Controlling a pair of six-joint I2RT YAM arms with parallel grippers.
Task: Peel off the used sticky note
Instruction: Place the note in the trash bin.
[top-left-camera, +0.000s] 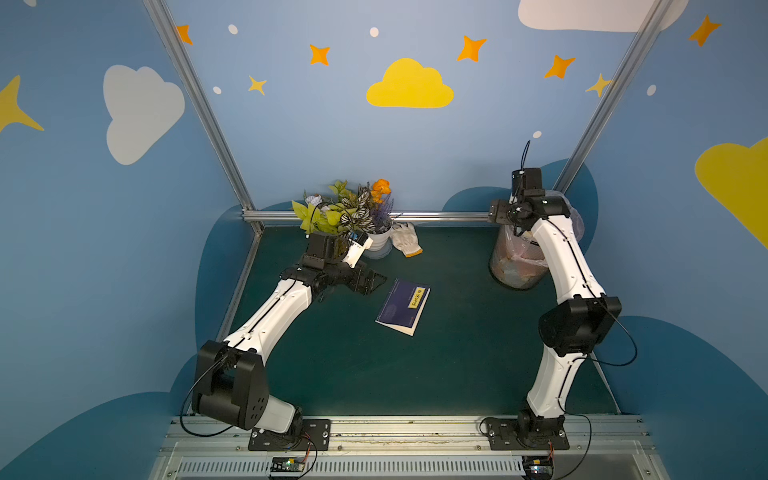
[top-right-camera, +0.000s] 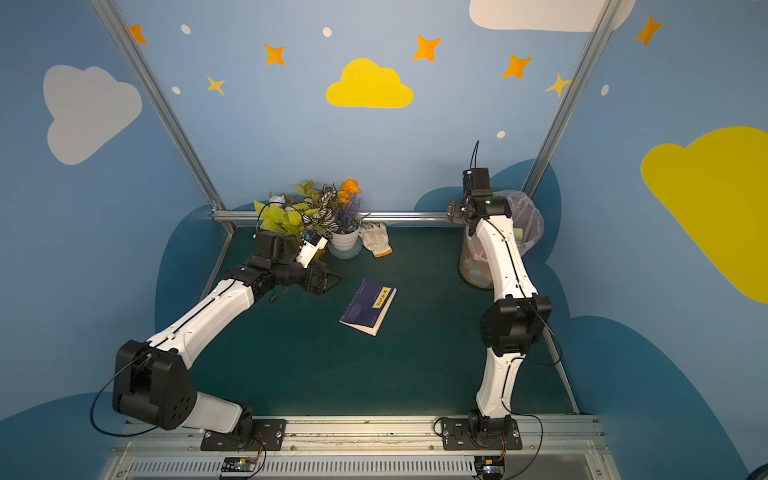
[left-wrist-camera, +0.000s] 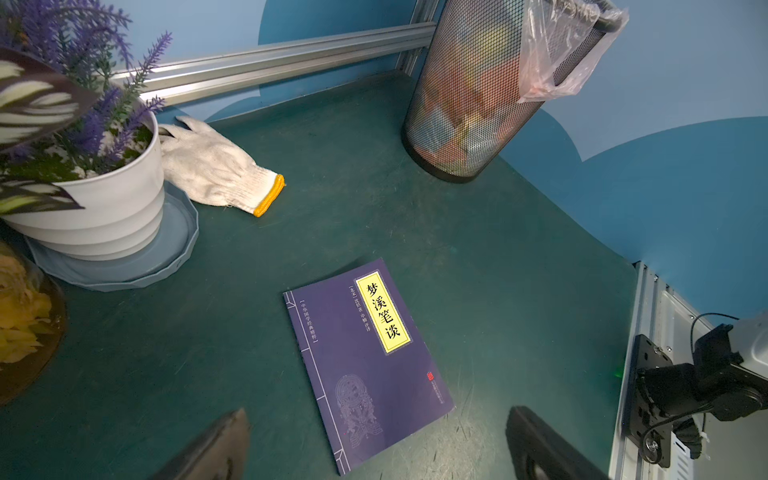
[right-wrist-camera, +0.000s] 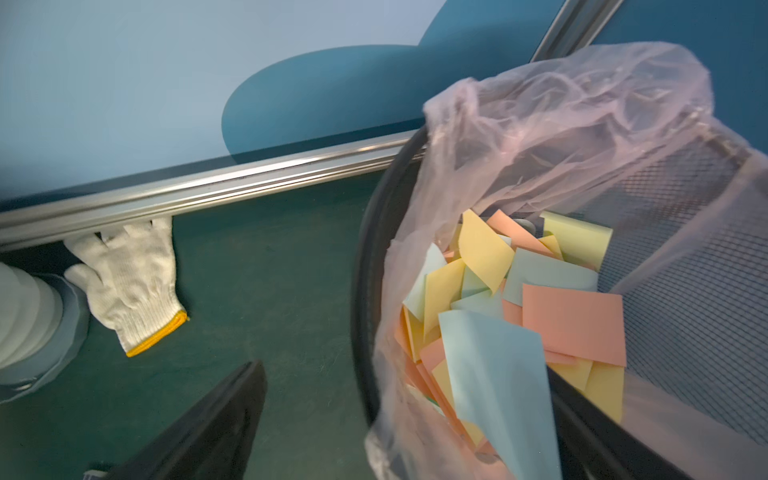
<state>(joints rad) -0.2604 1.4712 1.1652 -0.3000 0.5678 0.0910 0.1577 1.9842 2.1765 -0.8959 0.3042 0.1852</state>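
Left gripper (top-left-camera: 370, 283): fingers (left-wrist-camera: 224, 440) spread wide, nothing between them, held low over the green mat (left-wrist-camera: 498, 249). Off to the outer side of the fingers stands a white plant pot (left-wrist-camera: 104, 208) on a blue saucer (left-wrist-camera: 174, 249), and a white work glove (left-wrist-camera: 212, 166) with a yellow cuff lies just beside the pot. A purple book (left-wrist-camera: 365, 374) lies flat and closed on the mat just ahead of the fingertips, untouched. Its near end falls in the gap between the two fingers in the left wrist view, and its yellow title label (left-wrist-camera: 382, 311) runs along the far end of the cover. Right gripper (right-wrist-camera: 403, 368): fingers (right-wrist-camera: 216, 424) also spread wide, held above the mouth of a black mesh wastebasket (left-wrist-camera: 478, 95) lined with a thin pink bag (right-wrist-camera: 561, 124). The used sticky note (right-wrist-camera: 494, 374), light blue, sits between the open fingers, close against the finger on the basket side and over the basket mouth. It is blurred, and contact with that finger cannot be told. Below the fingertips, the bag holds loose notes (right-wrist-camera: 573, 324) in pink, yellow and pale blue.
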